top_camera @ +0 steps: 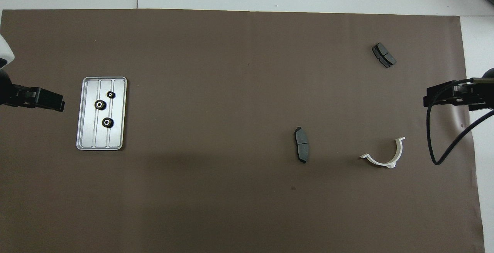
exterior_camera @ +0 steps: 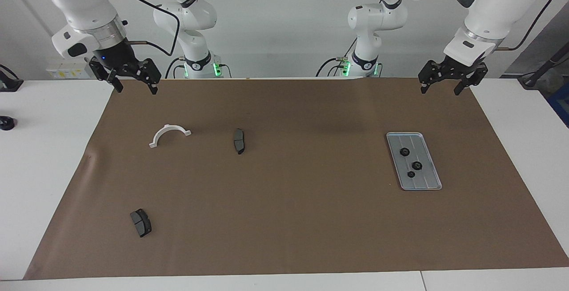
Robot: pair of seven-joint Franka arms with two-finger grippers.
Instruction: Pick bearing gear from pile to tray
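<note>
Two-arm workcell with a brown mat [exterior_camera: 293, 220] spread over the white counter [exterior_camera: 44, 157]. The silver-grey tray [exterior_camera: 422, 183] lies flat on the mat toward the left arm's end of the counter. Three small black bearing gears rest inside it, apart from one another in a loose line along its length: one nearest the robots [exterior_camera: 404, 152], one in the middle [exterior_camera: 416, 165], and a smaller one farthest from the robots [exterior_camera: 411, 174]. In the overhead view the same tray [top_camera: 85, 137] shows its lengthwise grooves.

The left end effector [exterior_camera: 439, 90] hangs in the air over the mat's edge at the left arm's end, its fingers spread and released, gripping nothing. The tray with its gears lies on the mat well apart from it, about as far from the robots. The right end effector [exterior_camera: 135, 89] hangs over the mat's edge at the right arm's end (likewise released and empty), with the whole width of the mat between it and the tray.

What is left of the pile lies toward the right arm's end: a white half-ring bracket [exterior_camera: 169, 134], a dark grey brake pad [exterior_camera: 238, 141] beside it, and a second brake pad [exterior_camera: 141, 222] much farther from the robots. All three lie apart from each other on the mat.
</note>
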